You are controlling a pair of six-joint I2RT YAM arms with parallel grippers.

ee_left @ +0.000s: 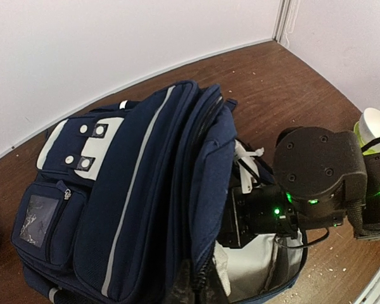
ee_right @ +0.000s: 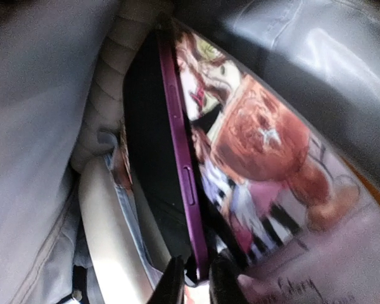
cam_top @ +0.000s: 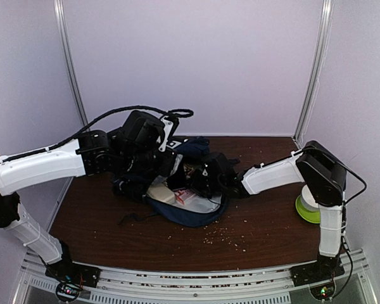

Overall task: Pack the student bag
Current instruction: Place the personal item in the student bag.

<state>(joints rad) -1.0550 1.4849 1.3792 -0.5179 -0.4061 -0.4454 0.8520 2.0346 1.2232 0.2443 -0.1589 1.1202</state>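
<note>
**Brown table (cam_top: 259, 221), one student bag (ee_left: 133, 190), two arms at it**

You have one navy bag lying mid-table with its mouth open, and one white cup on a green plate well apart at the right edge. Your left gripper (ee_left: 193, 288) is pressed together on the fabric at the rim of the bag's mouth. Your right gripper (ee_right: 197, 269) is inside that mouth, against the pale lining. Its fingers pinch the purple edge of one dark slab (ee_right: 145, 164), which stands beside one illustrated book cover (ee_right: 259, 145).
</note>
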